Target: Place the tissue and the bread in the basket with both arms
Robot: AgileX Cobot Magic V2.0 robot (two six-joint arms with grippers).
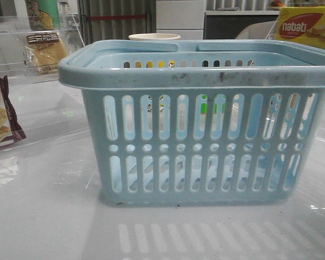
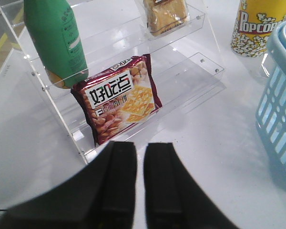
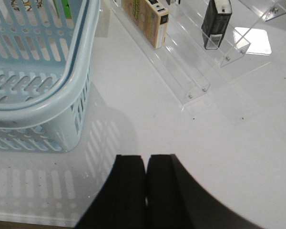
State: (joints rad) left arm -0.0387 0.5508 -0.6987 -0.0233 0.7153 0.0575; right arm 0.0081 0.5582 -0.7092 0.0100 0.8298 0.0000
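Sitting in the middle of the white table (image 1: 38, 216), big and light blue: the basket (image 1: 200, 124), with slots and a row of round holes in its side.

Left gripper (image 2: 139, 186): black jaws almost together, only a thin gap between them, holding nothing. Just past the fingertips, a maroon snack bag (image 2: 118, 98) leaning on the low step of a clear plastic shelf (image 2: 200, 71). Farther past the jaws, on a higher step, the bread (image 2: 166, 14) in its clear packet. Beside it, off to one side, a green bottle (image 2: 55, 40). Off to the other side, a popcorn cup (image 2: 257, 26) and a corner of the basket.

Right gripper (image 3: 146, 186): black jaws pressed together, holding nothing, low over bare table. Ahead of the jaws and off to one side, the basket corner. Far ahead and off to the other side, another clear shelf (image 3: 195, 86) with the tissue (image 3: 215, 21), dark and standing on end, well apart from the jaws. Near it, a tan box (image 3: 145, 19).
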